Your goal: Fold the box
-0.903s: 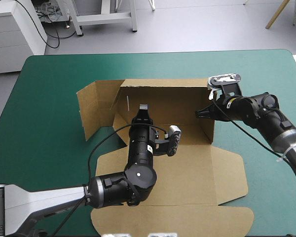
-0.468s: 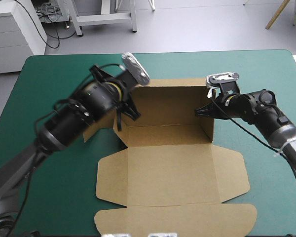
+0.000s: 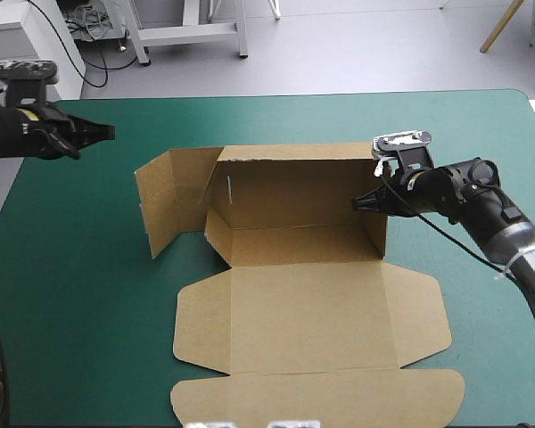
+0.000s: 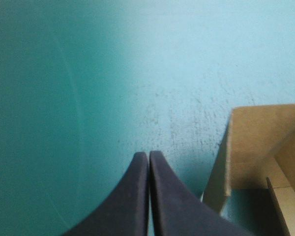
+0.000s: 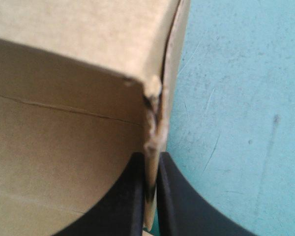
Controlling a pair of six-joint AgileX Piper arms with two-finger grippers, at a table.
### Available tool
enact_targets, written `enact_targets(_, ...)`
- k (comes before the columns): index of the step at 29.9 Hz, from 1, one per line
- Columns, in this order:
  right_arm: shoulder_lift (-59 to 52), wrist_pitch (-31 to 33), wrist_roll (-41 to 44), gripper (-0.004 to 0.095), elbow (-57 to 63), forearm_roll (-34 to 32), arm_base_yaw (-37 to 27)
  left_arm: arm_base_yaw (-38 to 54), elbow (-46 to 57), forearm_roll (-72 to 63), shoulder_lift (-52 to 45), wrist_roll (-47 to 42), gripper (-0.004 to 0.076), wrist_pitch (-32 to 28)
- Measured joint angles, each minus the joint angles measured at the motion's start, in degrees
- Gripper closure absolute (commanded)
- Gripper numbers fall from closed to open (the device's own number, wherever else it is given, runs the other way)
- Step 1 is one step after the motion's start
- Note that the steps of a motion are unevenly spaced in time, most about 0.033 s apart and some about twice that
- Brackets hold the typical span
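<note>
The box [image 3: 303,294] has its right wall caught in the right tool [image 3: 364,204], whose black fingers [image 5: 182,209] are all but closed with the wall's upright edge between them (the right wrist view shows that wall's frayed corner just ahead of the fingertips). This grip is the same as in both earlier pictures. The left tool [image 3: 107,132] is pressed together into a single point and has hold of nothing. Earlier it was down inside the box over the floor panel, and just before it was swinging up by the back-left corner. Now it hangs over the far left edge of the teal-green tabletop [image 3: 80,303], well apart from the board. Its wrist view shows the standing left flap [image 3: 165,201] ahead and off to one side. The box sits about mid-tabletop, as before, with the back and right walls upright. The left flap stands but is swung outward from the floor panel, and the wide lid panels lie flat toward the near edge.
</note>
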Motion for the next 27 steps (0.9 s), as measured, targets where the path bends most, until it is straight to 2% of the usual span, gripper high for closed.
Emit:
enact_targets(7, 3.96, 13.20, 0.00, 0.0927, -10.20, 0.78, 0.00, 15.15, 15.39, -9.63, -3.40, 0.00, 0.0734, -5.77)
enact_targets(11, 9.18, 20.89, 0.18, 0.0927, -17.13, 0.68, -0.08, 19.16, 22.20, -12.95, -4.51, 0.00, 0.0734, -8.35)
enact_targets(13, 11.47, 22.47, 0.37, 0.0927, -19.42, 0.55, -0.08, 19.50, 23.96, -13.95, -4.62, 0.00, 0.0734, -9.03)
enact_targets(19, 18.24, 23.19, -0.14, 0.0927, -26.85, -0.49, -0.38, 19.50, 25.22, -14.71, -4.98, 0.00, 0.0734, -9.56)
enact_targets(27, 28.57, 18.33, 0.08, 0.0923, -35.94, -2.42, -0.45, 19.50, 25.26, -14.95, -5.16, 0.00, 0.0734, -10.05)
